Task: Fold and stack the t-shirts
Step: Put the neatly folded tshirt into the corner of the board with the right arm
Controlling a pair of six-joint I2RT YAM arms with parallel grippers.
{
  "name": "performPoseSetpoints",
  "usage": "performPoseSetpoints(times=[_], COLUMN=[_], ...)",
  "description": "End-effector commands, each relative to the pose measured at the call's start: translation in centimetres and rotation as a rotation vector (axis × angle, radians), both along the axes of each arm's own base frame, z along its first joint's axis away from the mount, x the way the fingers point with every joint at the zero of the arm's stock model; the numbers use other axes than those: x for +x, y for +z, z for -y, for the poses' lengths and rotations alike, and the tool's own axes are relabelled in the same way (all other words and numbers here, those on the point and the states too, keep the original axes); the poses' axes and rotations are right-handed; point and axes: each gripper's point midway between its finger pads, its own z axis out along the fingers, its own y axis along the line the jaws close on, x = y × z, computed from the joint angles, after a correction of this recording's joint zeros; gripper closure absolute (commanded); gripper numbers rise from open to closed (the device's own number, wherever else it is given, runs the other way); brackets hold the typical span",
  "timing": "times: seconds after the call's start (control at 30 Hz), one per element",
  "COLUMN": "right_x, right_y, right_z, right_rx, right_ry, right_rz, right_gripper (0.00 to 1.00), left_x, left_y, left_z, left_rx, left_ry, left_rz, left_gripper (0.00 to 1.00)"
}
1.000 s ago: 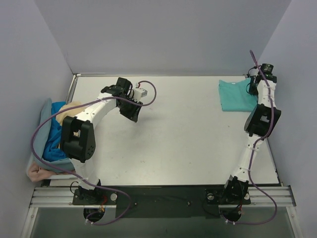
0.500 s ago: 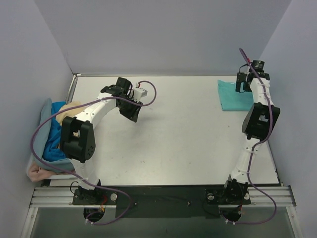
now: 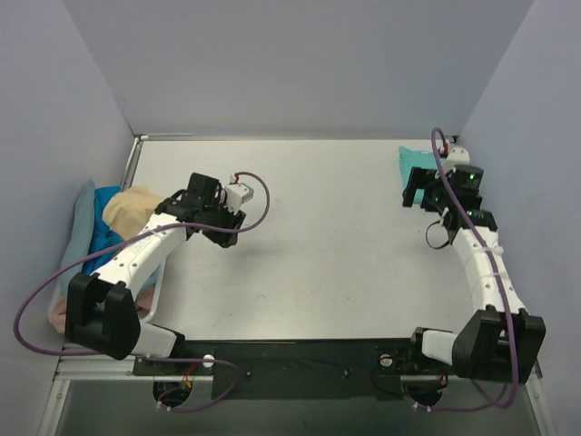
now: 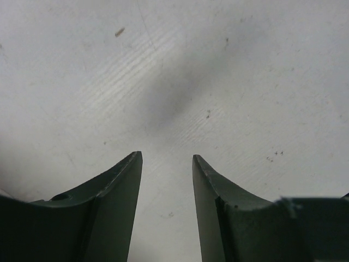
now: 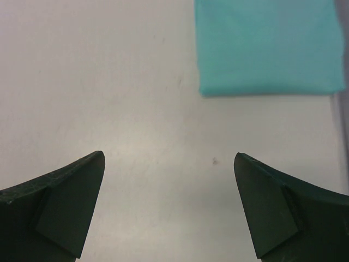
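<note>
The teal-green t-shirt (image 5: 270,46) is seen folded flat at the 1 o'clock corner of the tabletop (image 3: 345,254). The other t-shirts are heaped at 9 o'clock, over the tabletop's left edge. The pale tan-yellow t-shirt (image 3: 127,207) is laid on top, the bright blue t-shirt (image 3: 102,243) beneath it, and the grey-blue t-shirt (image 3: 80,211) and pink t-shirt (image 3: 62,316) at the margins. The right end effector (image 5: 169,158) is held wide open and empty, with the teal-green t-shirt at its 1 o'clock in the wrist view. The left end effector (image 4: 166,158) is seen narrowly parted and empty above the tabletop, near the heap.
</note>
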Motion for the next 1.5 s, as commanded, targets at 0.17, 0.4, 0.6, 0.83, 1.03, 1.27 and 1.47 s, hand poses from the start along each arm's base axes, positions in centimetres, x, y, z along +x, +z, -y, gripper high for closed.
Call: performPoseSetpoints(times=[0.17, 0.4, 0.6, 0.83, 1.03, 1.27, 1.47], right_x=[-8.1, -11.0, -11.8, -11.8, -11.8, -11.8, -11.7], right_y=[-9.4, -13.4, -15.1, -15.0, -15.0, -15.1, -15.1], right_z=[-5.1, -3.6, -3.2, -3.0, -3.0, -3.0, -2.9], right_rx=[0.193, 0.168, 0.183, 0.183, 0.181, 0.180, 0.180], right_ry=[0.103, -0.012, -0.064, -0.074, -0.074, -0.076, -0.078], right_rz=[0.013, 0.124, 0.133, 0.146, 0.145, 0.142, 0.137], right_gripper=[0.00, 0.00, 0.00, 0.00, 0.00, 0.00, 0.00], left_x=[0.1, 0.7, 1.4, 1.6, 1.6, 1.3, 1.2], left_y=[-4.7, -7.8, -8.3, -9.1, -9.4, -9.7, -9.8], left_z=[-2.8, -4.8, -6.7, -7.6, -7.9, -7.7, -7.7], left_rx=[0.020, -0.044, -0.053, -0.046, -0.041, -0.044, -0.051], left_ry=[0.115, 0.240, 0.346, 0.405, 0.428, 0.419, 0.427], left_rz=[0.185, 0.188, 0.216, 0.239, 0.236, 0.222, 0.213], left_gripper=[0.46, 0.42, 0.41, 0.41, 0.41, 0.41, 0.41])
